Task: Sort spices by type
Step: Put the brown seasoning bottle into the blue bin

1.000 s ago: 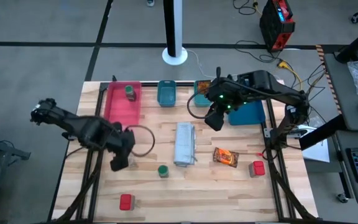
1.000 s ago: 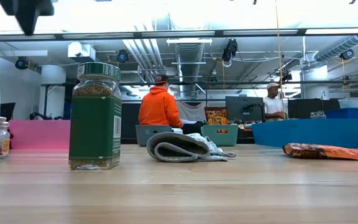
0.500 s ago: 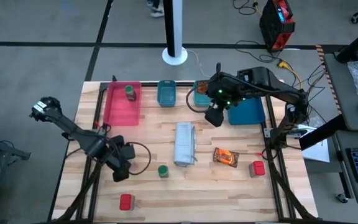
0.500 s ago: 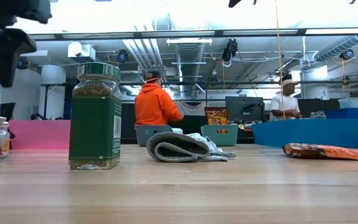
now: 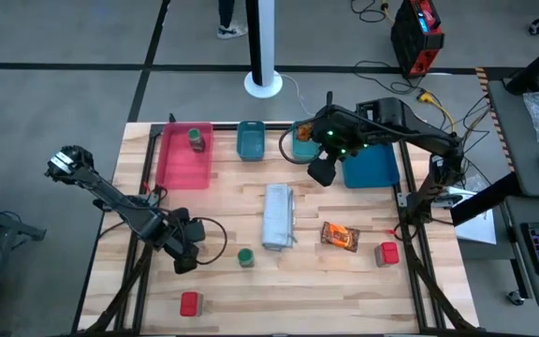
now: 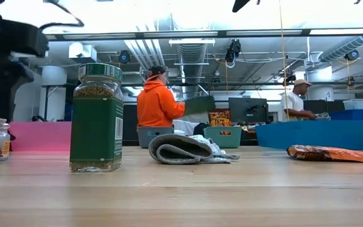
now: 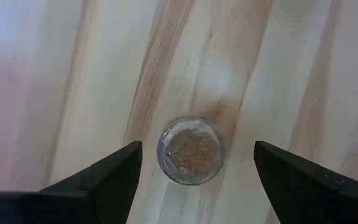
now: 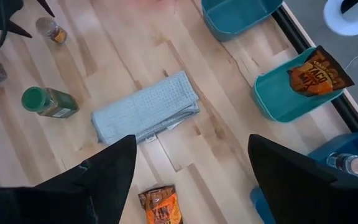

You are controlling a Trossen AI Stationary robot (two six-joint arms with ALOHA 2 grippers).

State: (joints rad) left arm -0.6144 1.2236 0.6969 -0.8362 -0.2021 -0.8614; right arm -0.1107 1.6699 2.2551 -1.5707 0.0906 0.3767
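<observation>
Left arm drops over a pale-lidded jar; right arm backs off the trays.

The left gripper (image 5: 184, 259), fingers spread, has swung down to the table's 8 o'clock, over the pale-lidded jar (image 7: 190, 150), so a pickup looks next. The right gripper (image 5: 320, 172), fingers apart and empty, hangs at 1 o'clock. Only its wrist camera shows the orange-red packet (image 8: 318, 73) already binned, probably alone.

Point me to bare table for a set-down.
Free: bare wood between the small red box at the front left and the red box near the right edge. Crowded: the back row of pink tray, teal bins and blue tray; also around the folded grey-white towel.
</observation>
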